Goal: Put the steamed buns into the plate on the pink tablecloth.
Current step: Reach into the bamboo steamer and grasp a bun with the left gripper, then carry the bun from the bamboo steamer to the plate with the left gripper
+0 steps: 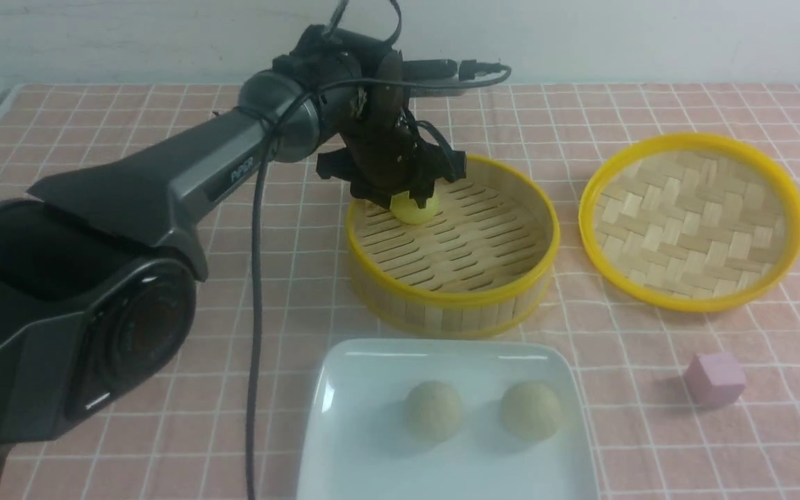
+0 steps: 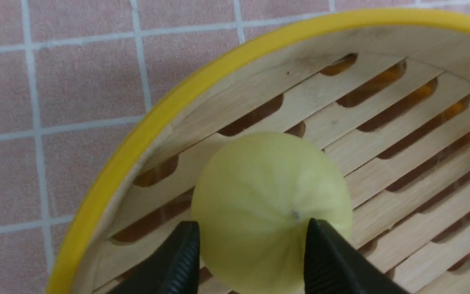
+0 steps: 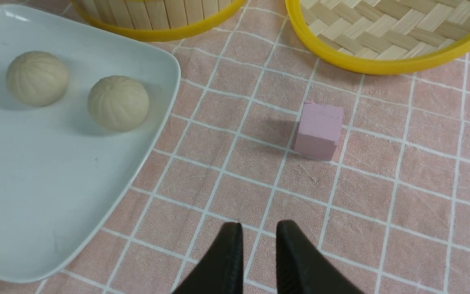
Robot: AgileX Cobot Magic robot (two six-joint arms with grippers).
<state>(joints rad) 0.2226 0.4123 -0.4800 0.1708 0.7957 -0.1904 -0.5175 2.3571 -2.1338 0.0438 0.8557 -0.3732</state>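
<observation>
The yellow bun [image 2: 271, 204] sits on the steamer's [image 1: 455, 305] slats near its wall, smooth, round and faintly pleated. The left gripper [image 2: 251, 223] straddles it with jaws apart, likely poised to close. Two beige buns [image 1: 433, 410] lie in the plate [image 1: 358, 430] on the cloth [image 1: 650, 444]. The right gripper [image 3: 259, 228] hangs idle, jaws narrowly apart, empty.

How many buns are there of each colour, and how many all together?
Beige buns, on the plate: 2
Yellow bun, in the steamer basket: 1
Total: 3
</observation>
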